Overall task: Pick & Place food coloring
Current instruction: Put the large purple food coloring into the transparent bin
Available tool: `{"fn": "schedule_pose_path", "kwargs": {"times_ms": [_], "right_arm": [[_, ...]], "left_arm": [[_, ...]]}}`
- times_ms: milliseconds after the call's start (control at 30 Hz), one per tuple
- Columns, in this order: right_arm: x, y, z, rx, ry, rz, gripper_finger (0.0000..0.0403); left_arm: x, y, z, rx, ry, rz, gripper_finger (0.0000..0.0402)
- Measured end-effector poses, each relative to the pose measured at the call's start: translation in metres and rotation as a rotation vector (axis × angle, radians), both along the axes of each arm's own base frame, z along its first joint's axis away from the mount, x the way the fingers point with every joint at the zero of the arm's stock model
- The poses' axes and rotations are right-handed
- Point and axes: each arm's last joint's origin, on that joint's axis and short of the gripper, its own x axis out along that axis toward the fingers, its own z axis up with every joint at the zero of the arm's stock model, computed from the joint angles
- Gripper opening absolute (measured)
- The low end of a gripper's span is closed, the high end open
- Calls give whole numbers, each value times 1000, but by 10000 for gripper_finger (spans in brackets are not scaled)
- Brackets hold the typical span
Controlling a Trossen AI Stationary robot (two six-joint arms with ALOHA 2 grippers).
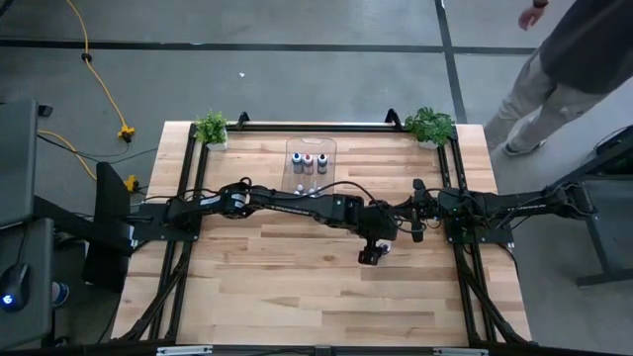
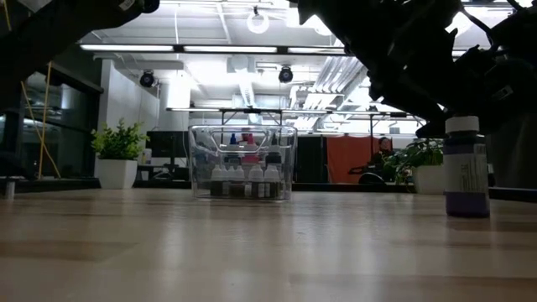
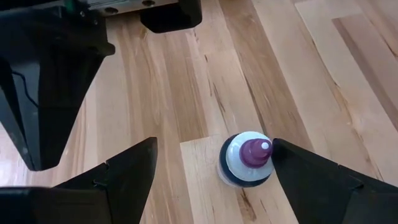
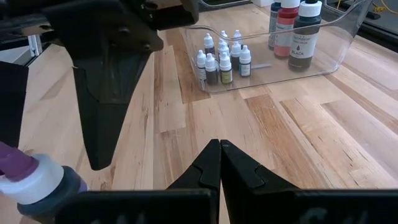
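Observation:
A small food coloring bottle [image 3: 247, 160] with a dark purple body, white cap and purple tip stands upright on the wooden table, right of centre [image 1: 385, 247] [image 2: 466, 168]. My left gripper [image 3: 214, 149] reaches across from the left, slanting down, and is open. One finger stands on each side of the bottle, the far one [image 3: 311, 177] close beside the cap. My right gripper [image 4: 219, 158] waits shut near the right edge [image 1: 410, 213]. More food coloring bottles [image 4: 222, 56] stand in the clear plastic bin [image 1: 311, 163].
The clear bin [image 2: 243, 164] stands at the table's far middle, holding several tiny bottles and three larger ones [image 4: 291, 28]. Potted plants stand at the far left corner [image 1: 212, 129] and the far right corner [image 1: 430, 126]. A person [image 1: 559, 69] stands beyond the far right corner.

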Motion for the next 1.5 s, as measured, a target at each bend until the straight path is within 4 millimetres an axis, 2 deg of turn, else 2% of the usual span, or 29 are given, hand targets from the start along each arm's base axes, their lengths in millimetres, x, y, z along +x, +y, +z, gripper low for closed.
{"fn": "schedule_pose_path", "kwargs": {"times_ms": [100, 367, 900, 1233, 1500], "right_arm": [[0, 0, 0, 0, 0, 0, 0], [0, 0, 0, 0, 1, 0, 0], [0, 0, 0, 0, 0, 0, 0], [0, 0, 0, 0, 1, 0, 0], [0, 0, 0, 0, 1, 0, 0]], "left_arm": [[0, 0, 1, -1, 2, -1, 310], [-9, 0, 19, -7, 14, -9, 310], [-11, -16, 21, -35, 8, -55, 310], [-1, -18, -5, -1, 16, -25, 310], [-1, -18, -3, -4, 9, -27, 310]]}}
